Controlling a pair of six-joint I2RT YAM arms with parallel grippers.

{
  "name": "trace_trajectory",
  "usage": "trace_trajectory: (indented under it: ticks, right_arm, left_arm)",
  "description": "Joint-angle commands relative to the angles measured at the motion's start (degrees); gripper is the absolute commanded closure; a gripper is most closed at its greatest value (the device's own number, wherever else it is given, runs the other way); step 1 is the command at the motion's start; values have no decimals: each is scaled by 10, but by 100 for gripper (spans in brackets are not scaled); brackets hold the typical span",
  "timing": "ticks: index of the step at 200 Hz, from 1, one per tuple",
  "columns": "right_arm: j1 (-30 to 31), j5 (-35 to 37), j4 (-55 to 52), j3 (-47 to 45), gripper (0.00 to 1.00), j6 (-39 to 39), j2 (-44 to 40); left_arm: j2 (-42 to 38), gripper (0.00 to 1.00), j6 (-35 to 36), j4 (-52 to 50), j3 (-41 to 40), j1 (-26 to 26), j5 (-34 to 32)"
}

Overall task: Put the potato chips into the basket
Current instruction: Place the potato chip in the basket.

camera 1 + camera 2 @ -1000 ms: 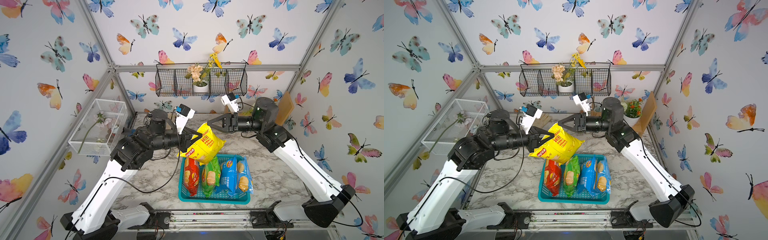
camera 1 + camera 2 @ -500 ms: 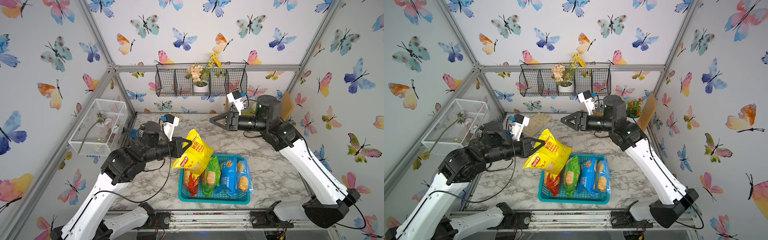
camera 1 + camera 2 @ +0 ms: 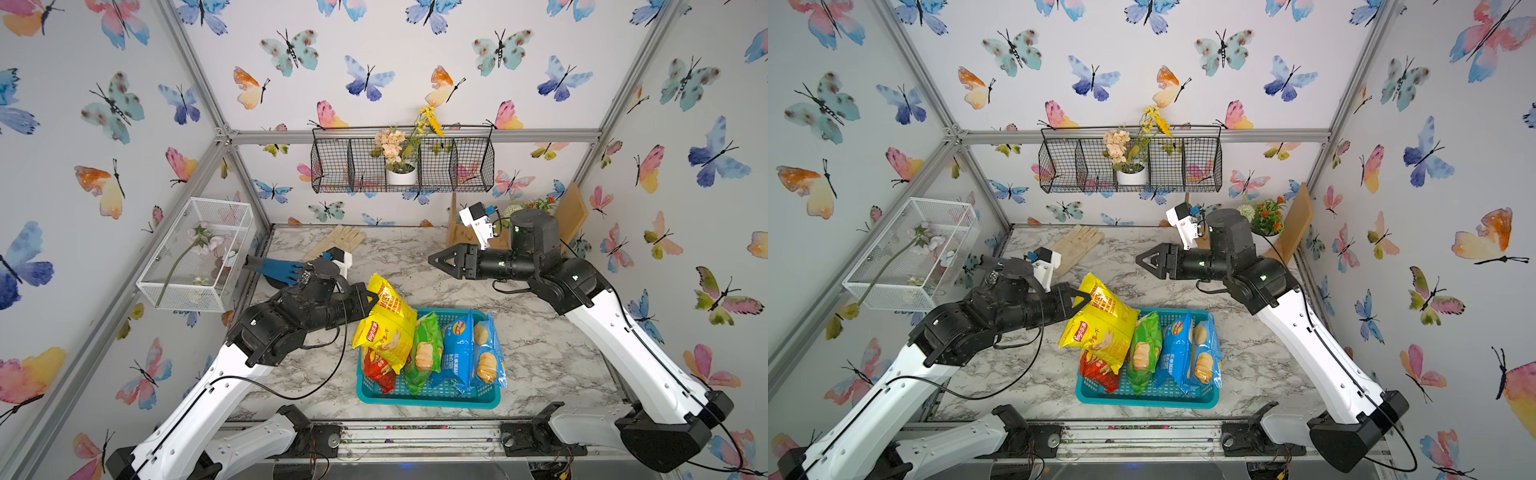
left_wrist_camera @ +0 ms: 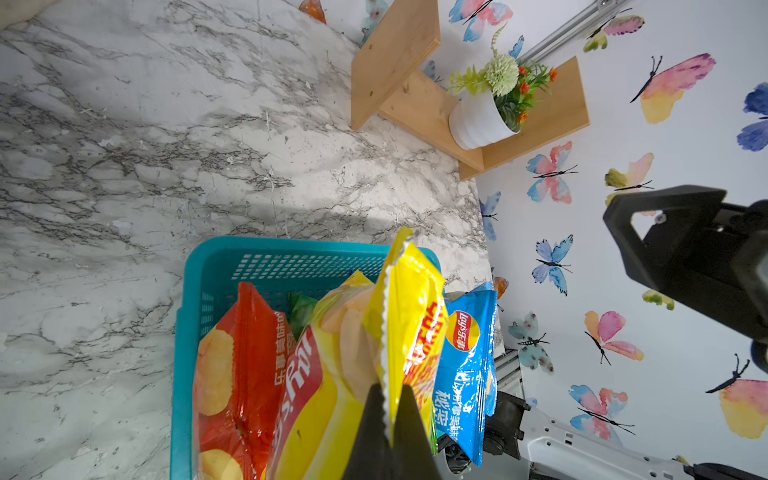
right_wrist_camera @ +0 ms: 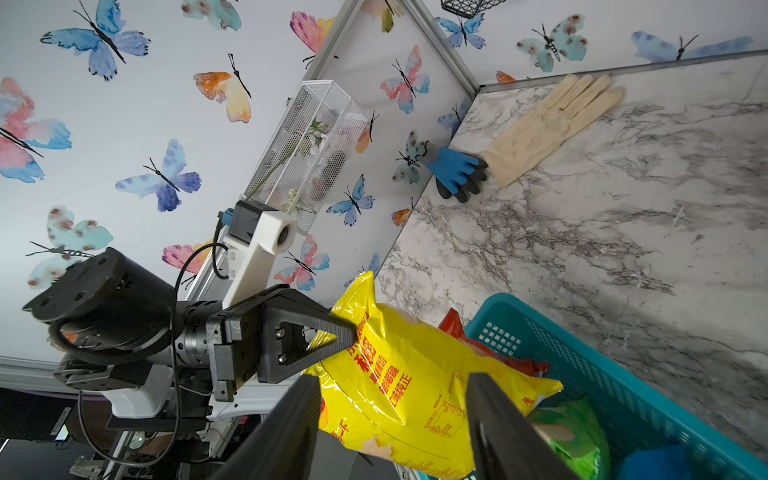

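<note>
Over the left end of the teal basket (image 3: pixel 428 401), the yellow chip bag (image 3: pixel 386 328) is hung tilted by its serrated top seal, its lower part covering the red bag (image 3: pixel 376 370) in both top views; contact between the two cannot be told. The seal is pinched between the left gripper (image 4: pixel 388 399) fingers, jaws clamped on it, as seen in the left wrist view. The red bag, green bag (image 3: pixel 424 353), a blue bag (image 3: pixel 457 353) and a second blue bag (image 3: pixel 488 357) are stood side by side inside the basket, leaning on each other. The basket is set on the marble tabletop (image 3: pixel 540 353) near the front edge. The right gripper (image 3: pixel 434 261) is held above the table behind the basket, well apart from the bags, pointed toward the left arm; its fingers (image 5: pixel 291 428) are spread with nothing between them. A beige glove (image 3: pixel 338 241) and a blue glove (image 3: pixel 276 268) are laid at the back left corner.
</note>
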Motion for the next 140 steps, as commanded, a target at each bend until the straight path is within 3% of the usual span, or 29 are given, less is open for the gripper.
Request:
trace_trajectory:
  ticks: [1, 52, 98, 140]
  right_arm:
    - [2, -6, 0, -33, 40, -10, -10]
    - [6, -24, 29, -130, 43, -8, -28]
    - [7, -8, 24, -160, 43, -18, -37]
    - [7, 29, -4, -146, 43, -36, -33]
  left_arm:
    - [20, 100, -12, 18, -4, -30, -37]
    - [89, 100, -16, 18, -20, -87, -51]
    - [95, 100, -29, 61, -95, -90, -57]
    - [125, 99, -16, 66, -91, -88, -68]
